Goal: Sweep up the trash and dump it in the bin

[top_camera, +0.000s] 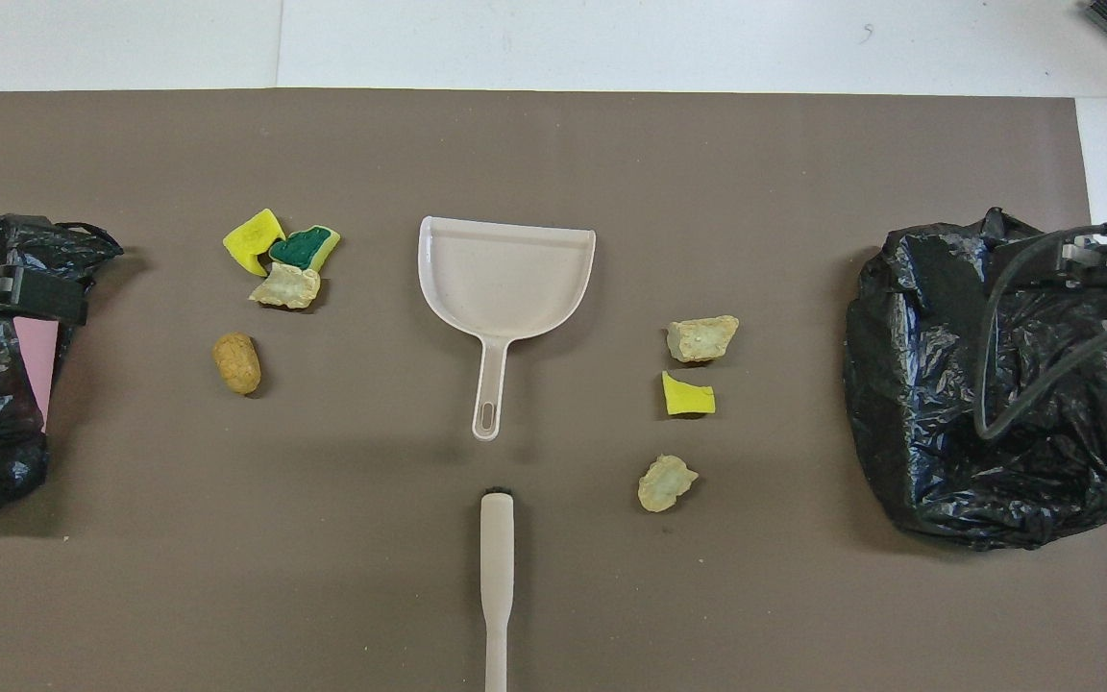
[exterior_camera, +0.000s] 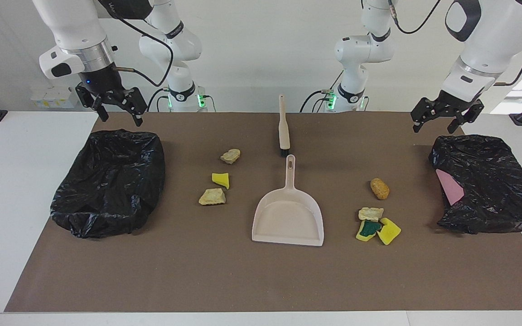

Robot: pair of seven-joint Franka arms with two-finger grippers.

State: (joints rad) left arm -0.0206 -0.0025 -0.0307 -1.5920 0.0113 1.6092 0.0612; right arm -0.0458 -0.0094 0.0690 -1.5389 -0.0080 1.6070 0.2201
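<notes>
Overhead view puts the beige dustpan point(top_camera: 505, 279) at the middle of the brown mat point(top_camera: 553, 596), its handle pointing to 6 o'clock, toward me. The beige hand brush point(top_camera: 497, 586) lies in line with it, nearer to me, with a small gap between the bristle end and the handle tip.

The trash sits in two groups on the mat. At about 9 o'clock from the dustpan, toward my left arm's end, a yellow sponge piece point(top_camera: 253, 240), a green-topped sponge piece point(top_camera: 305, 249) and a tan chunk point(top_camera: 286, 286) huddle touching one another, with the orange-brown lump point(top_camera: 237, 363) just nearer to me and apart from them. At about 3 to 4 o'clock from the dustpan, toward my right arm's end, a second tan chunk point(top_camera: 701, 338), a small yellow sponge piece point(top_camera: 686, 395) and a third tan chunk point(top_camera: 666, 482) lie in a loose line, none touching.

A black-bagged bin point(exterior_camera: 483, 185) with a pink patch showing stands at my left arm's end, and another black-bagged bin point(exterior_camera: 111, 181) at my right arm's end.

My left gripper point(exterior_camera: 447, 118) hangs over the edge of its bin, fingers apart and holding nothing. My right gripper point(exterior_camera: 115, 107) hangs over the edge of the other bin, fingers likewise apart and empty.
</notes>
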